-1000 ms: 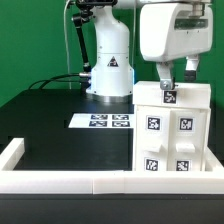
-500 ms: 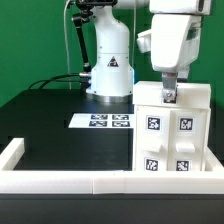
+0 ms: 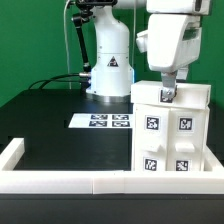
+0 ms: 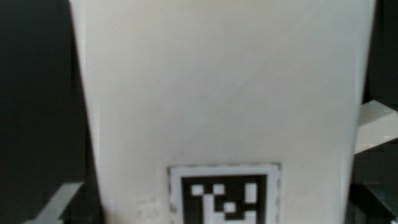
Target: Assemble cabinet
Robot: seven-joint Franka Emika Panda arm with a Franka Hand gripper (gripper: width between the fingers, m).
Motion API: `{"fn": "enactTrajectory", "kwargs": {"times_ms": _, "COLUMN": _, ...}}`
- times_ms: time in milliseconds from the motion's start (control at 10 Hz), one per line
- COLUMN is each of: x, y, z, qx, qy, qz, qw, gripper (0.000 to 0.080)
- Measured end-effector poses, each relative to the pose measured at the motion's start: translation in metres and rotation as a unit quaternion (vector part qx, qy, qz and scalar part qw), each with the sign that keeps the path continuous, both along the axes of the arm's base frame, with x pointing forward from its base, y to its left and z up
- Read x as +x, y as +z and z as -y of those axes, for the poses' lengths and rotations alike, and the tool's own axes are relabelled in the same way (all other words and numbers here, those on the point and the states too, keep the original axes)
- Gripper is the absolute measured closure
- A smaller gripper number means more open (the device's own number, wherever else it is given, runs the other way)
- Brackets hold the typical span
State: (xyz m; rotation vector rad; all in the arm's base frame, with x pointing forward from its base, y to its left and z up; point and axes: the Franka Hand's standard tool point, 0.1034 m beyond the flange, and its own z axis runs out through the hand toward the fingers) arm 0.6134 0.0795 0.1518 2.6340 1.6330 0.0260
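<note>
Ext. view: green backdrop, black table (image 3: 45, 130) w/ white rim. Cabinet (image 3: 172, 128) stands just beside marker board (image 3: 102, 122), on the view's right. Gripper (image 3: 167, 92) at cabinet top; partly open. Wrist view: cabinet panel (image 4: 214, 90) w/ tag (image 4: 226, 195) fills frame.

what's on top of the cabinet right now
The end effector sits at the cabinet top, by a small tag. The rest of the top is in view, with nothing else on it.
</note>
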Motion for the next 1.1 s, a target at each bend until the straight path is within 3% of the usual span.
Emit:
{"fn": "enactTrajectory", "kwargs": {"times_ms": 400, "x": -0.0002, "y": 0.0003, "z": -0.0035, "qx": 0.01, "qy": -0.199, "qz": 0.005, "qw": 0.98, "gripper": 0.0239}}
{"fn": "enactTrajectory", "kwargs": {"times_ms": 800, "x": -0.0002, "y": 0.0008, "z": -0.0057, "qx": 0.029, "qy": -0.409, "qz": 0.002, "qw": 0.912, "gripper": 0.0239}}
{"fn": "enactTrajectory", "kwargs": {"times_ms": 1100, "x": 0.0008, "y": 0.001, "z": -0.0064, "qx": 0.033, "qy": -0.5, "qz": 0.006, "qw": 0.865, "gripper": 0.0239}}
